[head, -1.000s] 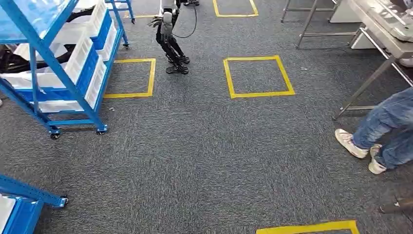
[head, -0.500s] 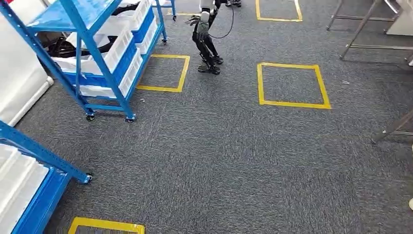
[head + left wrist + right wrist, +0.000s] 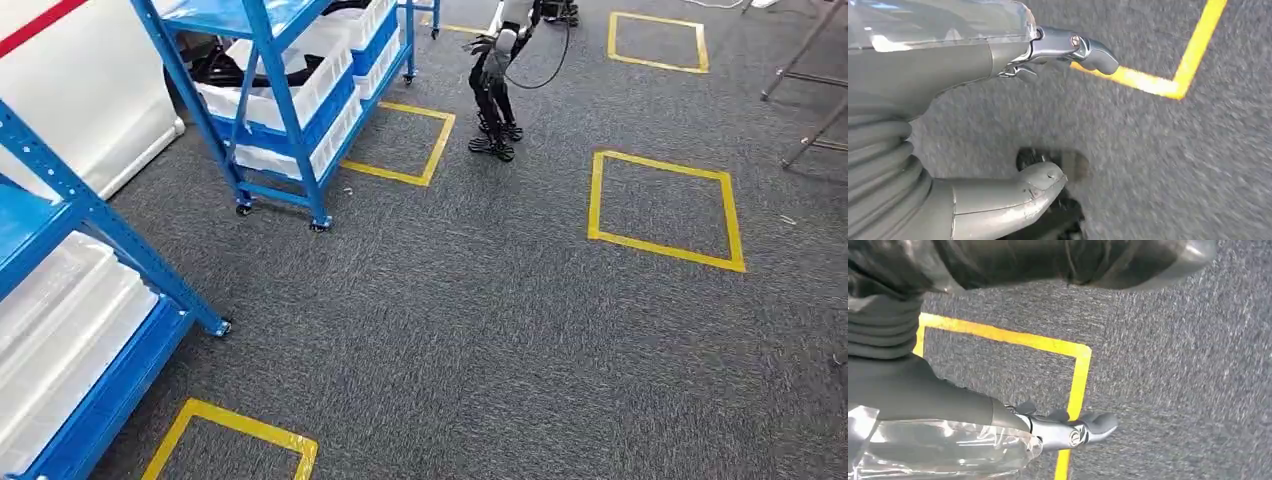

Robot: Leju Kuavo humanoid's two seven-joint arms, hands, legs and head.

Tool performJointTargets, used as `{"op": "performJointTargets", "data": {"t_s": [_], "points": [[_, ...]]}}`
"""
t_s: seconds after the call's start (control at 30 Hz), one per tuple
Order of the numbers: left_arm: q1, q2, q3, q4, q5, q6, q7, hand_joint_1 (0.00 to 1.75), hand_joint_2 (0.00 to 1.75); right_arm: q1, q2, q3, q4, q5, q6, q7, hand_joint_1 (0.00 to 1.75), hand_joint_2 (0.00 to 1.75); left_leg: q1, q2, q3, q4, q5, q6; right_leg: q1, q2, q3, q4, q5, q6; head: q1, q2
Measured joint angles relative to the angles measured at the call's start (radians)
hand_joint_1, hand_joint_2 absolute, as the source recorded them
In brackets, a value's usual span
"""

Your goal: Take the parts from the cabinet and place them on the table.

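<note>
Here, both hands hang empty over the carpet, left hand (image 3: 1048, 115) and right hand (image 3: 1048, 432) fingers apart, so square up to the blue cabinet (image 3: 290, 110) before reaching for a bin (image 3: 300, 75).

We see a wheeled rack (image 3: 290, 110) far left w/ bins (image 3: 300, 85) on its shelves; a 2nd rack (image 3: 90, 300) nearer, at left edge. Another robot (image 3: 497, 80) stands right of the far rack. Floor squares: one (image 3: 400, 145) betw. rack & robot, one (image 3: 665, 210) right of robot, one (image 3: 235, 440) near us, beside 2nd rack.

bright even light, soft shadows, wrist views motion-blurred
</note>
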State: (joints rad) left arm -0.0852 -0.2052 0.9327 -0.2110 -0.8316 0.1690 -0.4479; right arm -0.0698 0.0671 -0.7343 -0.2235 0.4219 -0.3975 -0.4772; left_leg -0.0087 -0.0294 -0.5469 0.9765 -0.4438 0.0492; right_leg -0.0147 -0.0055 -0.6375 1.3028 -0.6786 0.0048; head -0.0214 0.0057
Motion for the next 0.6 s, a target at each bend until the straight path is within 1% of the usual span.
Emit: {"op": "performJointTargets", "data": {"t_s": [0.03,0.07,0.1,0.13,0.17,0.2,0.23,0.27,0.3,0.33,0.37,0.4,0.43,0.47,0.5,0.53,0.57,0.6], "points": [[0.002,0.0,0.0,0.0,0.0,0.0,0.0,0.0,1.75,0.001,0.0,0.0,0.0,0.0,0.0,0.0,0.0,0.0,0.003,-0.016,0.0,0.004,-0.001,-0.002,-0.005,0.0,-0.003,-0.007,0.025,0.005,0.0,0.0],[0.002,0.0,0.001,0.0,0.0,0.0,0.0,0.0,1.75,0.001,0.0,0.0,0.0,0.0,0.0,0.0,0.0,0.0,0.006,-0.03,0.0,0.01,-0.004,-0.006,-0.01,0.001,0.012,-0.05,0.064,0.01,0.0,0.0],[0.003,0.0,0.001,0.0,0.0,0.0,0.0,0.0,1.75,0.0,0.0,0.0,0.0,0.0,0.0,0.0,0.0,0.0,0.011,-0.044,0.0,0.018,-0.009,-0.013,-0.015,0.005,0.044,-0.124,0.115,0.016,0.0,0.0],[0.004,0.0,0.002,0.0,0.0,0.0,0.0,0.0,1.75,0.0,-0.001,0.0,0.0,0.0,0.0,-0.001,0.0,0.0,0.015,-0.057,-0.001,0.028,-0.014,-0.021,-0.021,0.018,0.078,-0.202,0.16,0.021,0.0,0.0],[0.004,0.0,0.002,0.0,0.0,0.0,0.0,0.0,1.75,0.001,0.0,0.0,0.001,0.0,0.0,-0.001,0.0,0.0,0.018,-0.067,-0.011,0.039,-0.02,-0.03,-0.028,0.073,0.095,-0.236,0.153,0.027,0.0,0.0],[-0.001,0.0,0.002,0.0,0.0,0.0,0.0,0.0,1.75,0.001,0.0,0.0,0.001,0.0,0.0,-0.002,0.0,0.0,0.014,-0.081,-0.021,0.059,-0.026,-0.039,-0.02,0.086,0.089,-0.247,0.151,0.017,-0.001,0.0],[-0.002,0.0,0.002,0.0,0.0,0.0,-0.002,0.0,1.75,0.001,0.0,0.0,0.001,0.001,0.0,-0.003,0.0,0.0,0.016,-0.088,-0.025,0.055,-0.022,-0.045,-0.021,0.071,0.087,-0.242,0.151,0.012,0.0,0.0],[0.001,0.0,0.002,0.0,0.0,0.0,-0.002,0.0,1.75,-0.001,0.0,0.0,0.001,0.001,0.0,-0.003,0.0,0.0,0.021,-0.097,-0.029,0.05,-0.018,-0.051,-0.014,0.063,0.088,-0.241,0.151,0.005,-0.001,0.0],[0.005,0.0,0.003,0.0,0.0,0.001,-0.002,0.0,1.75,-0.004,0.0,0.0,0.001,0.002,0.0,-0.003,0.0,0.0,0.023,-0.107,-0.03,0.047,-0.015,-0.058,-0.011,0.052,0.089,-0.242,0.153,-0.003,0.0,0.0],[0.006,0.001,0.003,0.0,0.0,0.001,-0.002,0.0,1.75,-0.004,0.0,0.0,0.001,0.002,0.001,-0.004,0.0,0.0,0.025,-0.114,-0.034,0.051,-0.019,-0.062,-0.02,0.038,0.09,-0.252,0.159,-0.013,0.0,0.0],[0.009,0.002,0.004,0.0,0.0,0.002,-0.002,0.0,1.75,-0.004,0.0,0.0,0.001,0.003,0.002,-0.005,0.0,0.0,0.02,-0.056,-0.042,0.074,-0.034,-0.062,-0.017,0.028,0.094,-0.256,0.161,-0.019,0.0,0.0],[0.008,0.002,0.005,0.0,0.0,0.002,-0.001,0.0,1.75,-0.003,0.0,0.0,0.001,0.005,0.002,-0.007,0.0,0.0,0.019,-0.013,-0.067,0.127,-0.068,-0.065,-0.015,0.016,0.094,-0.259,0.162,-0.026,-0.002,0.0],[0.005,0.002,0.005,0.0,0.001,0.003,-0.002,0.0,1.75,0.0,0.0,0.0,0.001,0.006,0.002,-0.009,0.0,0.0,0.02,0.008,-0.106,0.206,-0.108,-0.068,-0.01,0.001,0.093,-0.259,0.161,-0.028,-0.001,0.0],[0.002,0.002,0.006,0.0,0.001,0.003,-0.002,0.0,1.75,0.002,0.0,-0.001,0.001,0.007,0.002,-0.009,0.0,0.0,0.021,0.018,-0.147,0.291,-0.143,-0.07,-0.007,-0.016,0.092,-0.258,0.16,-0.03,0.0,0.0],[0.002,0.002,0.006,0.0,0.001,0.003,-0.002,0.0,1.75,0.003,0.0,-0.001,0.001,0.008,0.002,-0.009,0.0,0.0,0.021,0.021,-0.173,0.347,-0.158,-0.071,-0.004,-0.032,0.093,-0.258,0.158,-0.033,-0.001,0.0],[0.004,0.002,0.006,0.0,0.001,0.003,-0.002,0.0,1.75,0.001,-0.001,-0.001,0.001,0.008,0.002,-0.009,0.0,0.0,0.021,0.022,-0.179,0.36,-0.15,-0.07,-0.001,-0.045,0.094,-0.258,0.157,-0.034,-0.001,0.0],[0.007,0.002,0.007,0.0,0.001,0.003,-0.002,0.0,1.75,0.0,0.0,-0.001,0.001,0.008,0.002,-0.009,0.0,0.0,0.021,0.023,-0.162,0.327,-0.124,-0.067,0.0,-0.056,0.095,-0.258,0.156,-0.034,-0.001,0.0],[0.008,0.002,0.007,0.0,0.001,0.003,-0.002,0.0,1.75,-0.001,0.0,-0.001,0.001,0.01,0.002,-0.009,0.0,0.0,0.02,0.027,-0.126,0.258,-0.085,-0.062,0.002,-0.068,0.098,-0.258,0.154,-0.034,-0.001,0.0]]}}
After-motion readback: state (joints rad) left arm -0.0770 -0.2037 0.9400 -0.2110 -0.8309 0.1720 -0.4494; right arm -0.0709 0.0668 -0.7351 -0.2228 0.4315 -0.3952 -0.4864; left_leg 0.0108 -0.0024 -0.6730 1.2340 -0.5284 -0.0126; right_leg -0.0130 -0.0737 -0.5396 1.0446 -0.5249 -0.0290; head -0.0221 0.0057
